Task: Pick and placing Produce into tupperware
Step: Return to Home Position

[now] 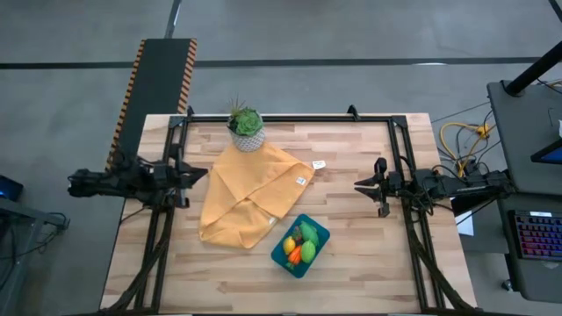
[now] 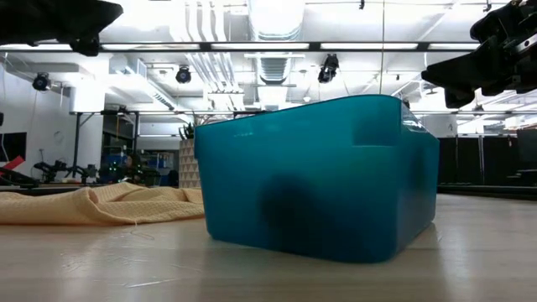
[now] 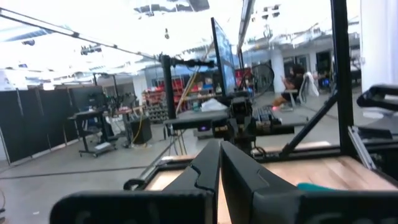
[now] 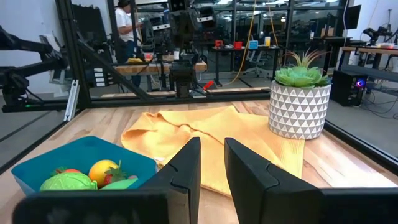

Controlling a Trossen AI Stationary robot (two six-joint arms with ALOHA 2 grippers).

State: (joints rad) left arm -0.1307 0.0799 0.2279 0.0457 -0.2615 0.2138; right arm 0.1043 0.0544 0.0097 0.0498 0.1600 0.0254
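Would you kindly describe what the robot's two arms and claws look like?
The left arm and right arm are dark, nearly black, built from slim jointed segments. The left claw and right claw each end in two flat, angular black fingers that taper toward the tips.

- You'll find the tupperware (image 1: 321, 232), a shallow teal-blue rounded-rectangle tub, standing upright and lidless on the near half of the desk (image 1: 351, 167), just right of centre and turned diagonally.
- Your produce (image 1: 301, 244) sits inside it: green, yellow, orange and red pieces packed together.
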